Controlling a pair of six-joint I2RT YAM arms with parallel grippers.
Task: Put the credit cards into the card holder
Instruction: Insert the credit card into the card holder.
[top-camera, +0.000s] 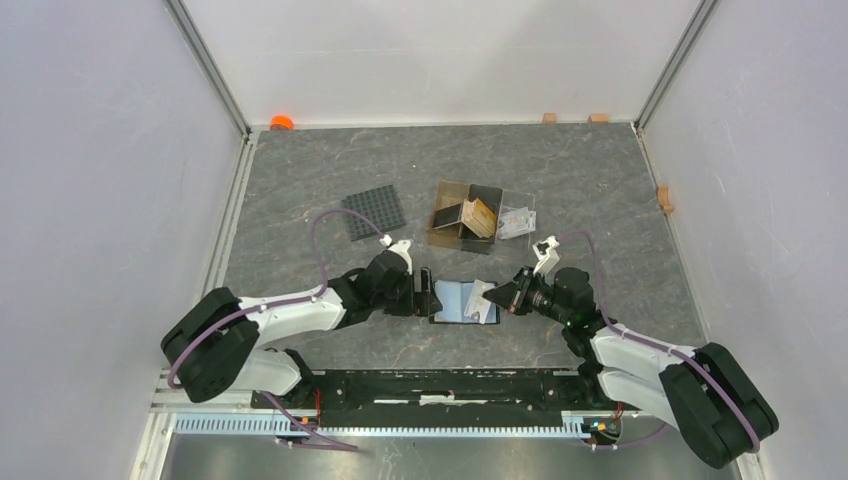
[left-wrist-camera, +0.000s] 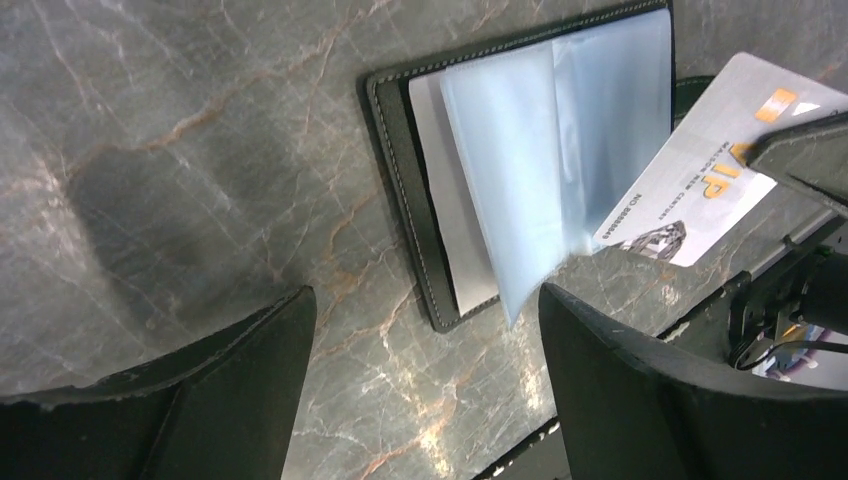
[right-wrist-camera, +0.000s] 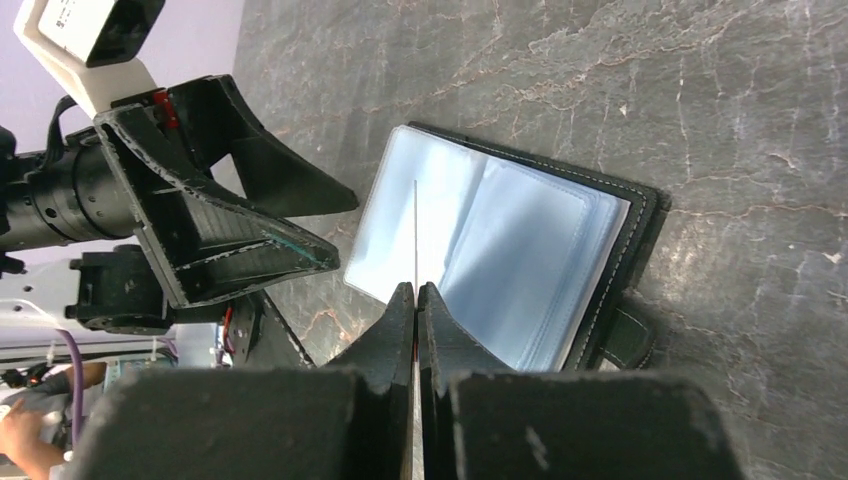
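so the card holder (top-camera: 463, 301) lies flat and open, right gripper (right-wrist-camera: 416, 292) clenched on a whitish credit card (left-wrist-camera: 690, 190) tipped over its clear sleeves (right-wrist-camera: 500, 260), presumably to slide it in, left gripper (left-wrist-camera: 425, 295) released, jaws wide just beside its opposite edge

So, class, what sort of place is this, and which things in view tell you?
Probably a robot lab test cell: a marble-patterned table boxed in by plain white walls on metal rails, with a left arm and right arm bolted at its near edge.
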